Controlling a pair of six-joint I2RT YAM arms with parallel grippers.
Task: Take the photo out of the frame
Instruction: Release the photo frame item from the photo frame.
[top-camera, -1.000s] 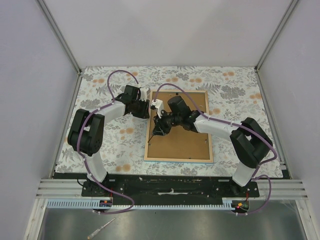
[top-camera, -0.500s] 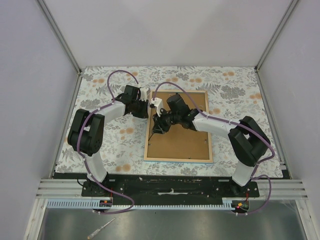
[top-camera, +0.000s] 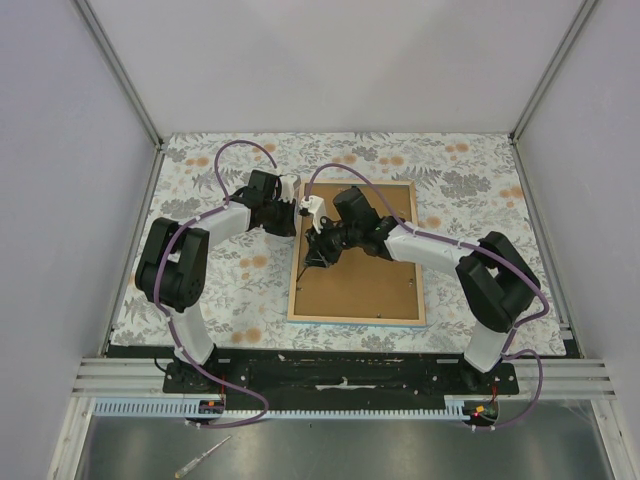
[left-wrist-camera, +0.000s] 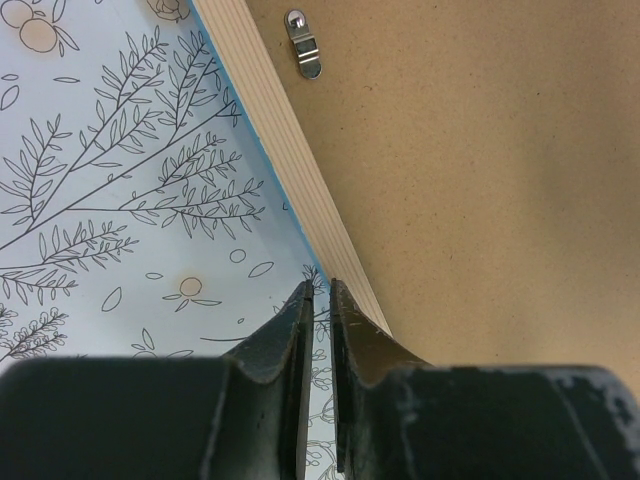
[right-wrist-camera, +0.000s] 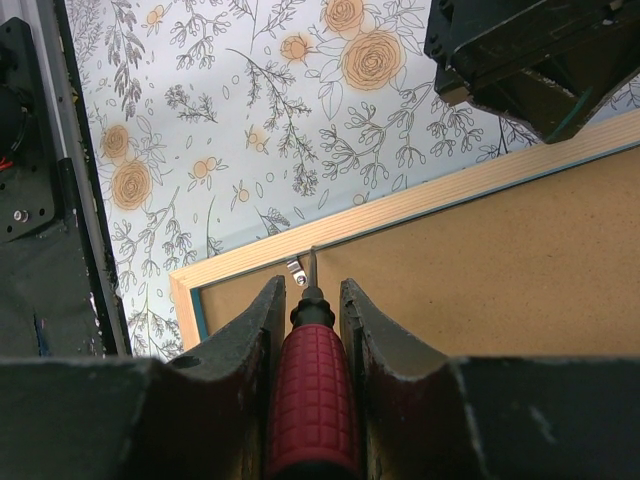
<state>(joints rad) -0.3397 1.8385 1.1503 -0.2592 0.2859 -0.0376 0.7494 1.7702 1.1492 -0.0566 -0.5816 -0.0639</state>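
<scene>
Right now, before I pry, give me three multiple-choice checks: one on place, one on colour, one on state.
1. Where is the screwdriver tip? A at a metal clip on the frame rail; B at the frame's middle; C off the frame entirely.
2. Handle colour? A blue; B red; C yellow.
3. How does the frame lie? A upright; B picture side up; C back up.
Key: A, the tip sits at the clip in the right wrist view; B, a red grip shows in the right hand; C, the brown board faces up.
</scene>
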